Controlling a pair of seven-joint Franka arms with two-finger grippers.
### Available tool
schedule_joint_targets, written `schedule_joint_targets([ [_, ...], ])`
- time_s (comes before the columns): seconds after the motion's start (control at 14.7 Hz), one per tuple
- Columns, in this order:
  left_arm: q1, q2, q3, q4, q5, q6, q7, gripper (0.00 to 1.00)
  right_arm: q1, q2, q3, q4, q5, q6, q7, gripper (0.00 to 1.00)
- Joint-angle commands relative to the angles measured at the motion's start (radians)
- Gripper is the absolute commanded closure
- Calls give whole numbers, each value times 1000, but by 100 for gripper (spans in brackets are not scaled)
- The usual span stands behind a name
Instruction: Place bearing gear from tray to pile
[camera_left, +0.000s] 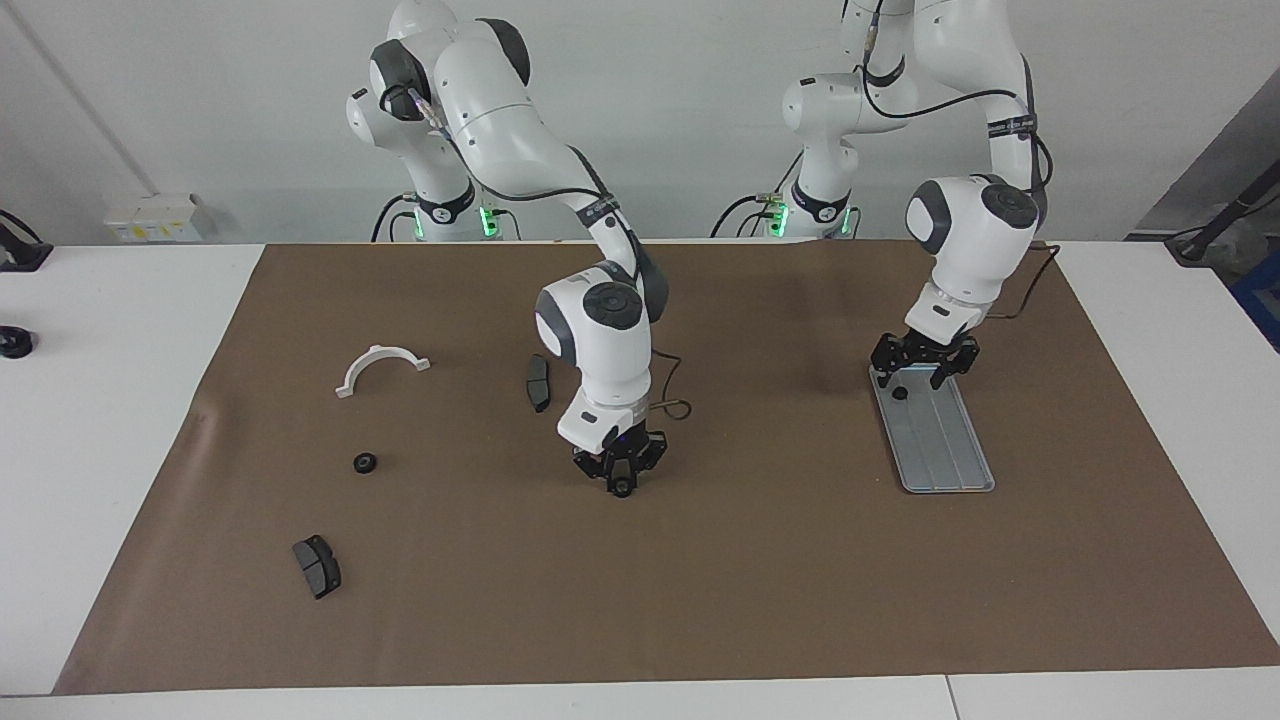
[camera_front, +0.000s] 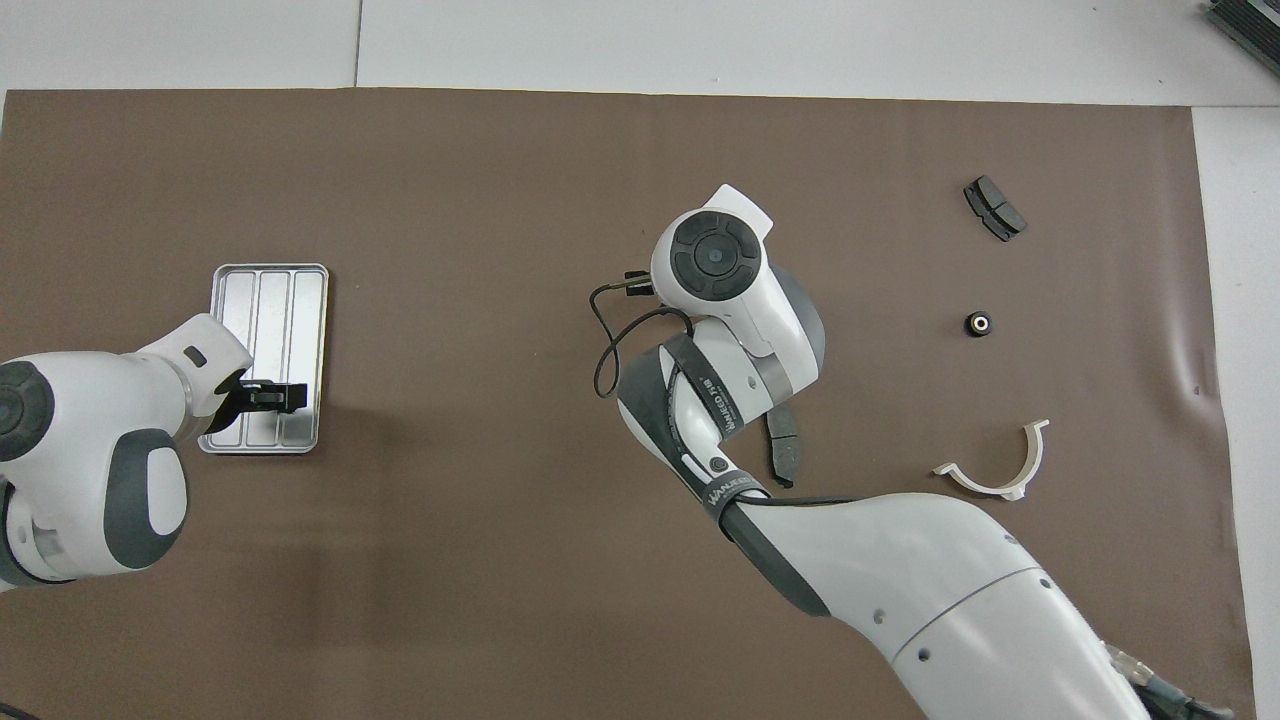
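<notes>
The silver grooved tray (camera_left: 950, 450) (camera_front: 262, 290) lies toward the left arm's end of the table. A small black bearing gear (camera_left: 899, 393) rests on the tray's end nearest the robots. My left gripper (camera_left: 912, 376) (camera_front: 272, 397) hangs just over that gear with its fingers open; in the overhead view it covers the gear. My right gripper (camera_left: 621, 478) stands low at the middle of the mat, shut on another black bearing gear (camera_left: 622, 488). The overhead view hides both under the wrist. One more black gear (camera_left: 365, 463) (camera_front: 978, 323) marks the pile toward the right arm's end.
A white half-ring (camera_left: 381, 366) (camera_front: 1000, 470) lies nearer the robots than the pile gear. One dark brake pad (camera_left: 538, 382) (camera_front: 782, 455) sits beside the right arm's wrist. Another brake pad (camera_left: 317, 566) (camera_front: 994, 208) lies farther out than the pile gear.
</notes>
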Motion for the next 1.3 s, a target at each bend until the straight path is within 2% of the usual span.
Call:
schedule_joint_targets([
  [0.0, 17, 1, -11, -13, 12, 29, 0, 27, -120, -165, 15, -79, 2, -81, -1, 100],
  [0.27, 15, 3, -11, -34, 12, 37, 0, 32, -264, -352, 15, -334, 2, -79, -108, 100],
  [0.41, 17, 10, -11, -34, 12, 52, 0, 35, -303, -400, 17, -449, 4, -63, -137, 100],
  [0.48, 17, 12, -11, -34, 12, 54, 0, 36, -312, -425, 17, -513, 4, -18, -145, 100],
  [0.61, 17, 23, -11, -34, 12, 60, 0, 42, -329, -445, 17, -625, 4, 100, -157, 100],
  [0.75, 17, 26, -11, -34, 12, 70, 2, 43, -369, -430, 17, -649, 5, 142, -186, 100],
  [0.89, 17, 24, -11, -34, 12, 61, 2, 49, -372, -424, 17, -664, 5, 165, -187, 100],
  [0.96, 17, 24, -11, -34, 12, 58, 2, 49, -372, -422, 17, -678, 5, 185, -187, 100],
  [1.02, 17, 24, -11, -34, 12, 57, 2, 49, -372, -420, 17, -698, 5, 214, -183, 92],
  [1.09, 17, 24, -11, -34, 12, 55, 2, 49, -372, -414, 17, -703, 5, 230, -180, 65],
  [1.16, 17, 23, -11, -33, 12, 43, 0, 49, -373, -410, 17, -703, 7, 231, -179, 16],
  [1.23, 17, 23, -11, -31, 12, 34, -1, 55, -375, -408, 17, -697, 7, 233, -179, 0],
])
